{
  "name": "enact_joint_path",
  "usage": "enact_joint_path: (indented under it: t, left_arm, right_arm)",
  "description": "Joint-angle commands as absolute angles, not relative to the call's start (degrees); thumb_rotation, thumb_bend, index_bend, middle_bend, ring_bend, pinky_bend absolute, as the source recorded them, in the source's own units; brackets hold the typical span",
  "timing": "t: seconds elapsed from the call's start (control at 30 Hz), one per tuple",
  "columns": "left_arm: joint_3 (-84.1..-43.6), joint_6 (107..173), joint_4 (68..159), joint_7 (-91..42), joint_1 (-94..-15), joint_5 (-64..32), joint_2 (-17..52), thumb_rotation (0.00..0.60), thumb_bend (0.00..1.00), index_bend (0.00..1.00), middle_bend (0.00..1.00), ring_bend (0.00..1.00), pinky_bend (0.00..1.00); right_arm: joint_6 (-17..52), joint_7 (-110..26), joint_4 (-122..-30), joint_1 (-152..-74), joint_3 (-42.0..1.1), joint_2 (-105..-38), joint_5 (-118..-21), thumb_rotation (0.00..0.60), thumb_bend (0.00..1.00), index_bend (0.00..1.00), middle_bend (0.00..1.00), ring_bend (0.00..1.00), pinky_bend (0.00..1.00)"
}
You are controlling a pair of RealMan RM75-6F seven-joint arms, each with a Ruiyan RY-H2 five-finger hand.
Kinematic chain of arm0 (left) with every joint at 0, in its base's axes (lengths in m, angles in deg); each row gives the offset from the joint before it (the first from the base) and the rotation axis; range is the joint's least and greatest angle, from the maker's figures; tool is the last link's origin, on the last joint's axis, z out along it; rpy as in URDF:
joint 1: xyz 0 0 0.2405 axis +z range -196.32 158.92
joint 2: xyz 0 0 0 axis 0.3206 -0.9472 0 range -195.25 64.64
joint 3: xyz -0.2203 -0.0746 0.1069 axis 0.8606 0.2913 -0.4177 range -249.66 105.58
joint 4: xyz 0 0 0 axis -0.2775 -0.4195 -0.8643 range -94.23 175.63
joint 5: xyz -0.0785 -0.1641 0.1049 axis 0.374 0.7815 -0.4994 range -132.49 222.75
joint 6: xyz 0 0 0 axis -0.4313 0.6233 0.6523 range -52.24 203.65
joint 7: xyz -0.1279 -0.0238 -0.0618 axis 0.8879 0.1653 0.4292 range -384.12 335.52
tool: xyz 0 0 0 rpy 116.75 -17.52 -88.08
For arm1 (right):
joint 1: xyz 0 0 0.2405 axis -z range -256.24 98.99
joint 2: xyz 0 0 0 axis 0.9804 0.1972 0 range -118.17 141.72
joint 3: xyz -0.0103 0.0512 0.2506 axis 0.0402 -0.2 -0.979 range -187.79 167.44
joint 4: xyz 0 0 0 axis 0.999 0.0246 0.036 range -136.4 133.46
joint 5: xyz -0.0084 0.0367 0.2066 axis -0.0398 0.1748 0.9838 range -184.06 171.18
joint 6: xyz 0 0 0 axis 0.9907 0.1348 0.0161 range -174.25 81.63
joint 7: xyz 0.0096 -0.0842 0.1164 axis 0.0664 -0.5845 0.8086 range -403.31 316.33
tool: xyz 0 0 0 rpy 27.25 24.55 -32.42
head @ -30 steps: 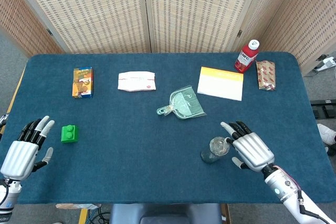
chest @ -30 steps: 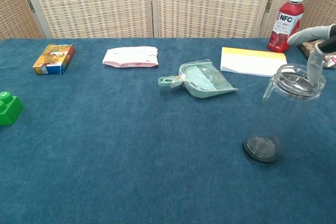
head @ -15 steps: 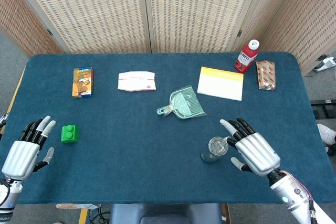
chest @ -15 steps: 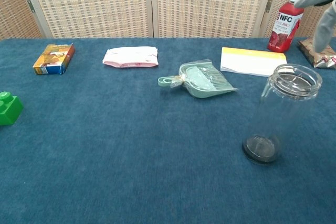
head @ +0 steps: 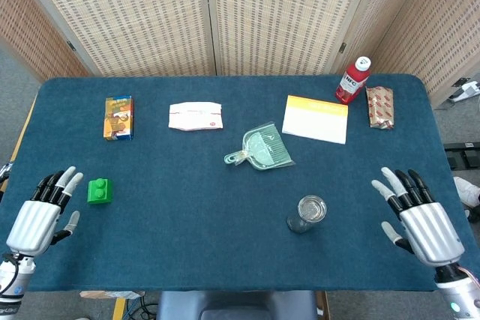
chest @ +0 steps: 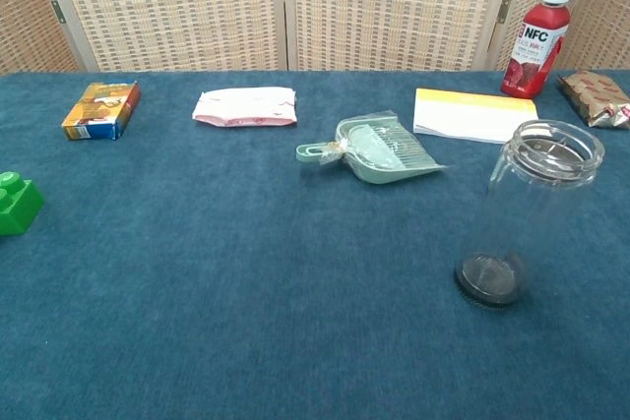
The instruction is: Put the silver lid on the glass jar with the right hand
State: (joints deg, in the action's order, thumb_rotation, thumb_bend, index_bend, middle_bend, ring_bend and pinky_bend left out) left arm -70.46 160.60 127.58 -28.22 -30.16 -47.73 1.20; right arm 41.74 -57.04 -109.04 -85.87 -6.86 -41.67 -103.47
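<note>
We find the glass jar (head: pixel 307 213) standing upright and alone on the blue table (head: pixel 187 215), near the front edge and right of centre; in the chest view its mouth is open with no cover on it, and we see nothing inside it but its own dark base (a silver lid does not show in either view). Half a second ago our right hand (head: pixel 421 216) was just beside the jar, its fingertips next to the rim; it has since drawn away to the right and now hovers well apart from the jar, close to the table's right edge, holding nothing with its fingers spread apart. It has also gone from the chest view, where it showed at the upper right before. Our left hand (head: pixel 39 211) sits much where it was at the near left, fingers apart and empty, with the green block (head: pixel 97 190) just to its right. Beyond the jar lies the pale green dustpan (head: pixel 262 149), and farther back to the right the yellow-edged white pad (head: pixel 316 118), the red bottle (head: pixel 352 79) and a brown packet (head: pixel 379 106). Along the far left lie a pink-and-white pouch (head: pixel 195 116) and a small orange box (head: pixel 118 117); none of these has moved.
</note>
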Motion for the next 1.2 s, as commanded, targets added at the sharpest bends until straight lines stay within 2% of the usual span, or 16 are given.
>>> enact_joint_path:
  t: [0.03,0.2,0.43,0.9,1.2]
  left_arm:
    - [-70.6,160.4,127.5,-28.6,-30.3,-47.8,1.4,0.6,0.42,0.0,0.0,0.0,0.07]
    - [-70.6,159.7,127.3,-29.4,-30.5,-47.4,1.8,0.6,0.42,0.0,0.0,0.0,0.07]
    - [-70.7,158.9,127.5,-29.6,-30.7,-47.0,1.9,0.6,0.42,0.0,0.0,0.0,0.07]
    - [-70.5,157.7,126.9,-29.6,-31.4,-46.3,2.2,0.6,0.42,0.0,0.0,0.0,0.07]
    - [-70.7,158.2,126.9,-29.3,-31.3,-46.5,2.1,0.6,0.42,0.0,0.0,0.0,0.07]
  right_arm:
    - [48.8,-58.4,-101.6,-80.6,-6.5,-47.5,-106.0,0.6,0.3,0.13,0.0,0.0,0.0]
    - [52.2,-56.9,-96.3,-78.0,-6.6,-50.8,-106.3,0.6,0.3,0.13,0.0,0.0,0.0]
    - [49.5,-53.2,-92.6,-78.3,-8.2,-52.4,-102.4,0.6,0.3,0.13,0.0,0.0,0.0]
    - [50.4,-51.9,-92.4,-77.3,-10.1,-52.2,-100.9,0.6,0.3,0.13,0.0,0.0,0.0]
    - [48.0,-51.9,-92.1,-77.9,-10.5,-52.3,-99.8,0.6,0.3,0.13,0.0,0.0,0.0]
